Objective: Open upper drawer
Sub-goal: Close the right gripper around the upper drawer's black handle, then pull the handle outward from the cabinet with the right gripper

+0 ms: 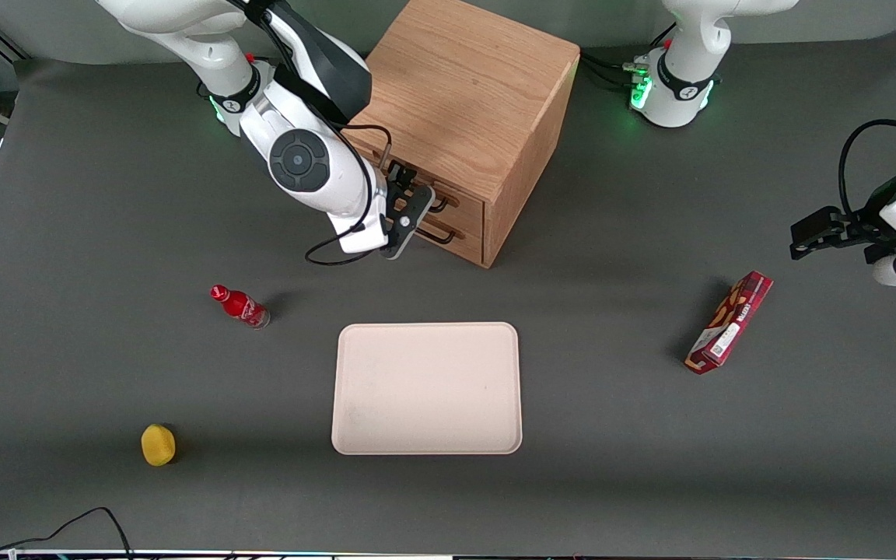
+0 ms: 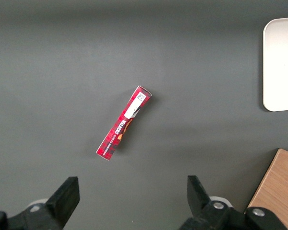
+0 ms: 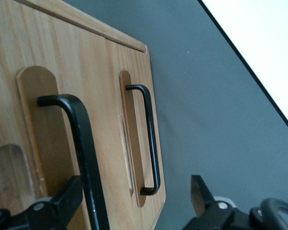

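Note:
The light-oak cabinet stands at the back of the table. Its upper drawer has its front level with the bottom drawer's front. The upper drawer's black bar handle runs between the fingers of my right gripper, close against one finger. The gripper is open and holds nothing. The bottom drawer's twin handle lies nearer the table, also within the span of the jaws. In the front view the gripper sits against the cabinet's front at the upper handle.
A cream tray lies nearer the front camera than the cabinet. A small red bottle and a yellow ball-like object lie toward the working arm's end. A red snack box lies toward the parked arm's end.

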Robot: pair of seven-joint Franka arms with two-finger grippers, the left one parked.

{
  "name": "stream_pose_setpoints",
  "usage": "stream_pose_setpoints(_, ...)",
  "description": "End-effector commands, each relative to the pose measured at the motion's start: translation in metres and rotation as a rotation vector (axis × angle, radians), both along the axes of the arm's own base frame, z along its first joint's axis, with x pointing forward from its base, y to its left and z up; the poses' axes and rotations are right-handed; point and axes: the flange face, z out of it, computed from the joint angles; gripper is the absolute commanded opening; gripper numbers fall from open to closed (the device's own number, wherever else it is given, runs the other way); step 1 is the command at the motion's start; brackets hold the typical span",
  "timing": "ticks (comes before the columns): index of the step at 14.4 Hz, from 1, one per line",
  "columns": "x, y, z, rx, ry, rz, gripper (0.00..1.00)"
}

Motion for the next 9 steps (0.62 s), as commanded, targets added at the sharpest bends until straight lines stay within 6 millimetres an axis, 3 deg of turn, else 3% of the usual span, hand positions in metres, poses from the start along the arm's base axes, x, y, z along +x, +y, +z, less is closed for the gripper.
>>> stream_pose_setpoints(1,-0.009,0.013,-0.008,0.006,-0.003,0.007,1.00)
stream_pose_setpoints(9,-0.002,0.012,-0.021,0.012,-0.002,0.002,1.00)
